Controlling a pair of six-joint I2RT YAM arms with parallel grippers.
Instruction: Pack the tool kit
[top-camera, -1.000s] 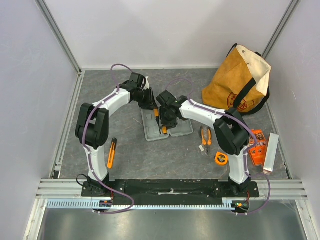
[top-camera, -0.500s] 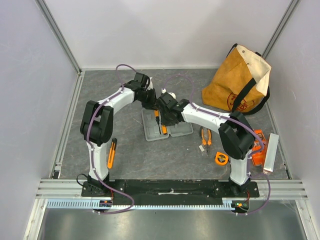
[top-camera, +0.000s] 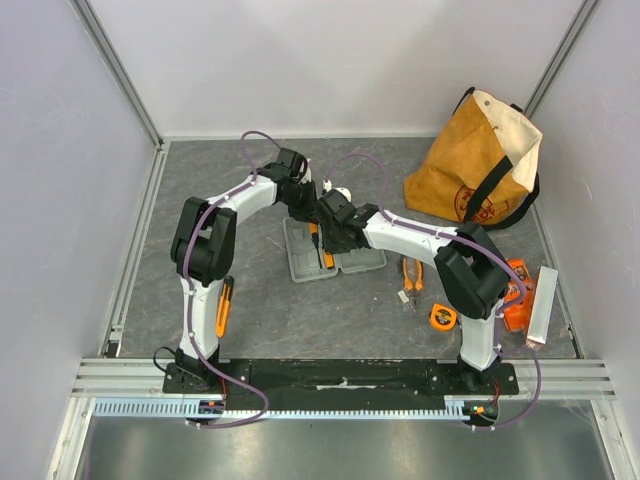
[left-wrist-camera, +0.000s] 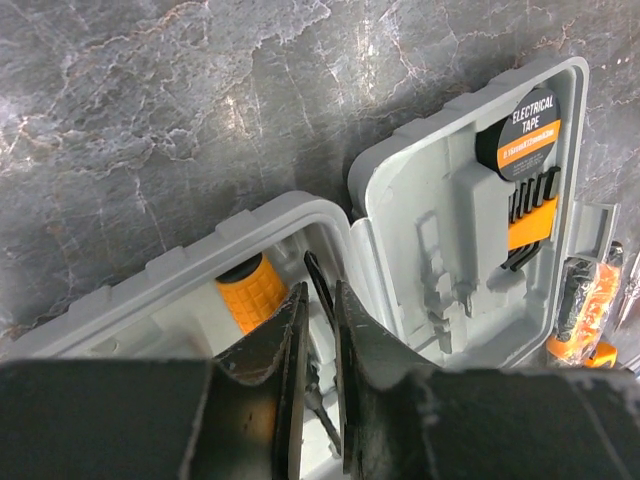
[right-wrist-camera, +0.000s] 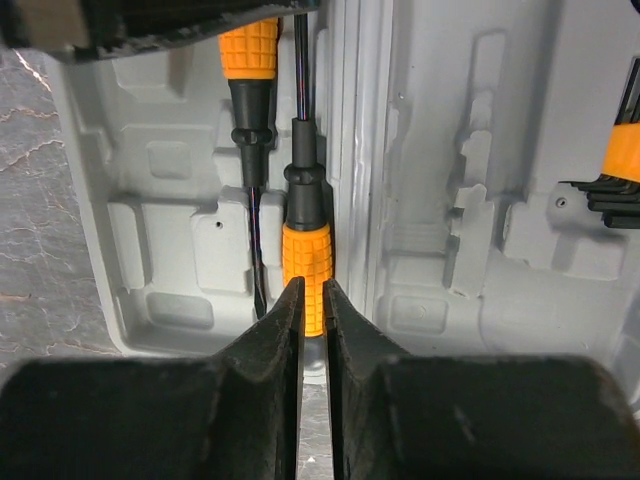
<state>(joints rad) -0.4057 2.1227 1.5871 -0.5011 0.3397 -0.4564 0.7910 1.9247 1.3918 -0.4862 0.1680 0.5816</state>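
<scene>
From above, the case (top-camera: 355, 262) lay open and flat at the middle of the table (top-camera: 270, 310). Both my tools crowded over its left half. My left gripper (top-camera: 303, 205) reached in from 11 o'clock and my right gripper (top-camera: 325, 225) from 3 o'clock, above a screwdriver (top-camera: 327, 256). Out on the table, the pliers (top-camera: 410, 275) and tape measure (top-camera: 442, 317) lay at 4 o'clock from the case, and the knife (top-camera: 223, 305) at 8 o'clock.

My left wrist view showed my jaws drawn narrow, with a thin dark shaft running along the slit. I could not tell whether they pinched it. The other half of the case, at 2 o'clock, held a tape roll (left-wrist-camera: 525, 125) and hex keys (left-wrist-camera: 530, 215).

My right wrist view showed those jaws just as narrow, the slit slimmer than the orange handle under it. That handle lay hard against the hinge ridge, its shaft pointing to 12 o'clock. A second screwdriver (right-wrist-camera: 248, 60) lay beside it at 11 o'clock, turned the other way. I could not tell whether I was gripping the handle or only pressing on it.

I judged three risks. The round handle could roll from under my tips and ride up on the ridge, which would stop the lid from closing. A hard push could slide the case, which nothing held down, or pop the neighbouring screwdriver out. With my grippers so close together, one could knock the other.
</scene>
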